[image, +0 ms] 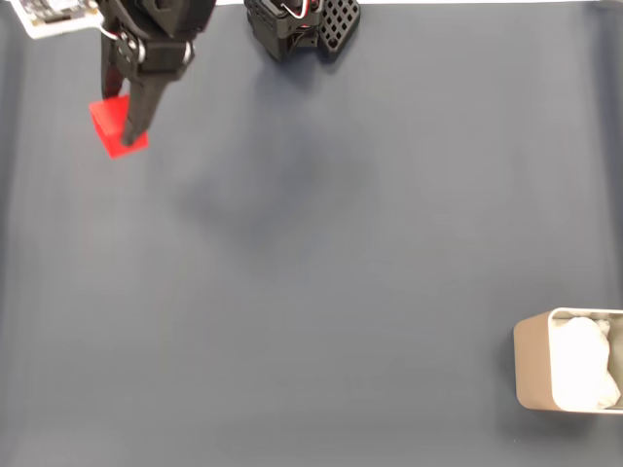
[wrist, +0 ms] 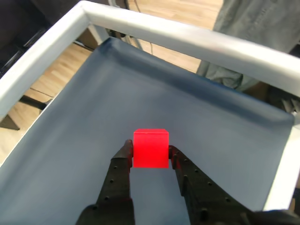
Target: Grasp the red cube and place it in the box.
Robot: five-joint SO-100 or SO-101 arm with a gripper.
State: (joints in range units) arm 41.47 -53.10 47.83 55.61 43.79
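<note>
Red cube (wrist: 150,148) clamped between both black fingertips of the gripper (wrist: 150,152) in the wrist view, one pad pressed to each side face, jaws narrowed to the cube's width. Sits at the far left of the dark blue-grey mat (image: 311,292) in the fixed view, near the top-left corner, partly covered by the black finger (image: 136,107) reaching down over it. Whether lifted or resting on the mat: cannot tell. Box (image: 533,365) far off at the near right, cut by the right edge of the fixed view, beige wall outside, white inside, something white and crumpled within. Well apart from the cube, nearly the whole mat between them. Black arm base (image: 302,24) at the far edge, right of the gripper. Pale raised rim (wrist: 187,35) bordering the mat in the wrist view, wooden floor (wrist: 51,75) beyond it.
</note>
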